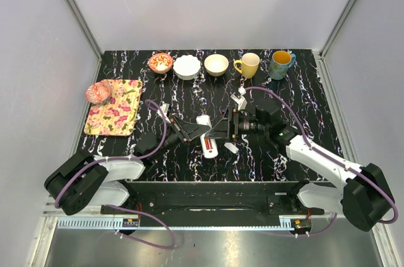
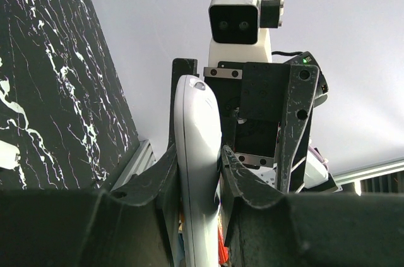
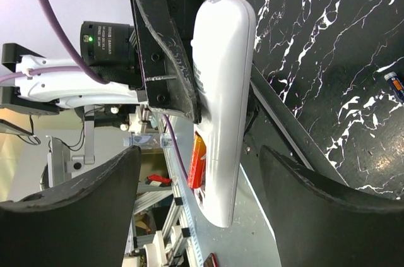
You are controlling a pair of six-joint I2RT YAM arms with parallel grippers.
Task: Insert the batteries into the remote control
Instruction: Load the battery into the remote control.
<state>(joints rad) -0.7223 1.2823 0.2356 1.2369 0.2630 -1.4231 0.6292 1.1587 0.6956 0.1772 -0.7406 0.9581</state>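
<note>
Arms start from the near edge and bend inward, the left arm [image 1: 120, 167] and the right arm [image 1: 315, 153] meeting nose to nose over the middle of the black marbled table [image 1: 315, 90]. The left gripper [image 2: 199, 160] is rolled onto its side, and its fingers are closed tight on the remote control [image 2: 197, 153], one finger on each long edge. The right gripper [image 3: 201, 166] faces it with its fingers spread wide, one on each side of the remote and neither touching it; it holds nothing.

The remote is a slim, rounded white bar held lengthwise between the two wrists. An orange battery [image 3: 197, 163] sits in the recess on its back, near the end that points toward the arm bases. A dark battery [image 3: 394, 85] with an orange tip lies alone on the table, well apart from the remote. A small white tab [image 1: 231, 148] lies just beside the remote.

Farther back are a floral tray [image 1: 113, 129] on the left and, along the far edge, three bowls [image 1: 187, 66], a yellow mug [image 1: 248, 64] and a blue mug [image 1: 280, 64].
</note>
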